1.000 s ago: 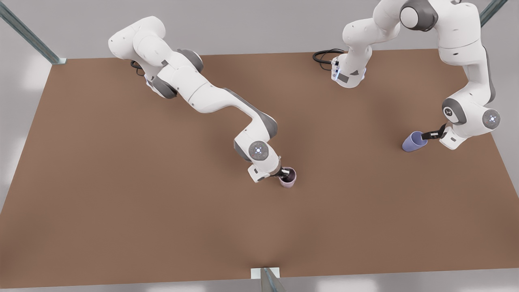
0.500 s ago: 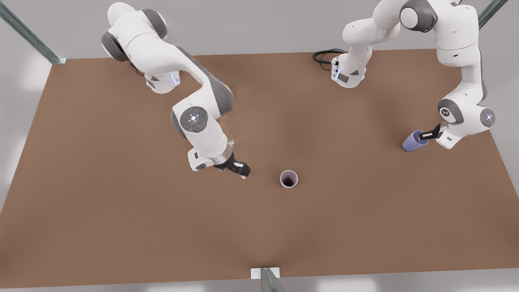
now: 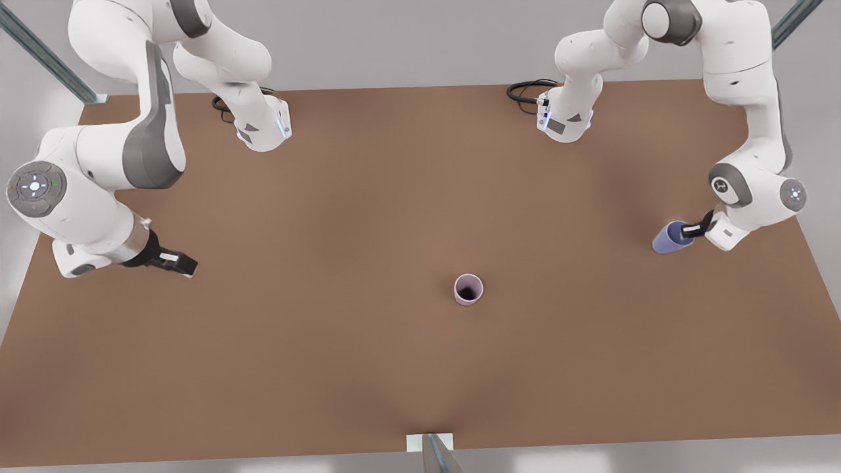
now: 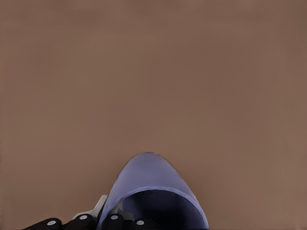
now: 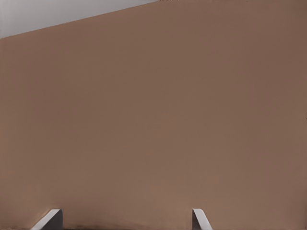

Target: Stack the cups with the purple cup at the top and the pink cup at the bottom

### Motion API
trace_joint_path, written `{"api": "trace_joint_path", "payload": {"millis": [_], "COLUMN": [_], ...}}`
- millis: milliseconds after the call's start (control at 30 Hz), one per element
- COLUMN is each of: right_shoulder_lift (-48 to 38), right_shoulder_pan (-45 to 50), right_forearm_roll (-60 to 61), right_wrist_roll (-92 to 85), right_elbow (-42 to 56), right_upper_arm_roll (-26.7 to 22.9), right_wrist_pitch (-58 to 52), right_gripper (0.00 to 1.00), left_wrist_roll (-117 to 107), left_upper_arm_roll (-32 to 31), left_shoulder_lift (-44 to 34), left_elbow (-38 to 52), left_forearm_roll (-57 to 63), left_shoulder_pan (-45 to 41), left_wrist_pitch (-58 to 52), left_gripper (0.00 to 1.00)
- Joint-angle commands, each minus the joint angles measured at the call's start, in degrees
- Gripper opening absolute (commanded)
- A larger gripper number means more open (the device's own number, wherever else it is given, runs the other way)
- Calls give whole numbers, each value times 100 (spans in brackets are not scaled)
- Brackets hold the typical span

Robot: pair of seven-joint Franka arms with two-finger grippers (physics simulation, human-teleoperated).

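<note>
The pink cup [image 3: 468,290] stands upright and alone near the middle of the brown table [image 3: 328,368], mouth up. Far from it, at the front view's left, my right gripper [image 3: 187,264] hangs open over bare table; the right wrist view has its two fingertips [image 5: 52,219] wide apart with nothing between them. At the front view's right, my left gripper [image 3: 691,230] is shut on the rim of the purple cup [image 3: 669,238], which is tilted on its side. The left wrist view looks into the purple cup's [image 4: 151,191] dark mouth, one finger inside and one outside.
Both arm bases [image 3: 263,128] [image 3: 565,121] stand along the table's far edge, with a black cable [image 3: 525,89] beside each of them. A metal post [image 3: 430,450] rises at the near edge. The table's right edge lies close to the purple cup.
My right gripper let go of the pink cup and swung far toward the front view's left. The pink cup stayed put. My left gripper kept its hold on the purple cup and barely shifted.
</note>
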Motion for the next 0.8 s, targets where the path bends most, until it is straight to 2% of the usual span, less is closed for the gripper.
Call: {"api": "trace_joint_path", "payload": {"millis": [0, 33, 100, 167, 200, 233, 300, 333, 433, 633, 767], "right_shoulder_lift": [-38, -55, -73, -205, -222, -275, -293, -258, -381, -354, -328], "right_shoulder_pan": [-98, -63, -1, 52, 147, 350, 298, 280, 298, 298, 315], "right_forearm_roll": [71, 239, 213, 204, 213, 239, 257, 309, 142, 432, 450], "right_wrist_roll": [-8373, -9166, -8843, -6840, -6050, -4882, -2515, -2091, -2276, -1520, -1546], "right_elbow": [-150, -265, -238, -256, -247, -264, -221, -221, -256, -150, -89], "right_upper_arm_roll": [-34, -192, -192, -227, -376, -622, -587, -579, -561, -570, -552], "right_wrist_pitch": [742, 1050, 1042, 901, 682, 550, -241, -514, -497, -760, -734], "right_gripper": [100, 100, 100, 100, 100, 100, 100, 100, 100, 100, 100], "left_wrist_roll": [-843, -1573, -2988, -4193, -4465, -5053, -6390, -6908, -7770, -8087, -8104], "left_upper_arm_roll": [-25, -42, -692, -1422, -1571, -1624, -1624, -1633, -1703, -1712, -1712], "left_shoulder_lift": [2, 2, 142, 300, 344, 537, 1188, 1285, 1663, 1979, 2076], "left_elbow": [529, 661, 1469, 2059, 2181, 2672, 3886, 4045, 4722, 4907, 4871], "left_forearm_roll": [-29, -29, -20, 42, 42, 59, 437, 393, 244, -362, -459], "left_shoulder_pan": [-632, -1063, -1178, -1187, -1230, -1580, -2504, -2751, -3102, -3217, -3322], "left_wrist_pitch": [-863, -899, -1575, -1813, -1839, -2233, -3386, -3395, -3333, -2490, -2463], "left_gripper": [21, 21, 21, 21, 21, 21, 21, 21, 21, 21, 21]}}
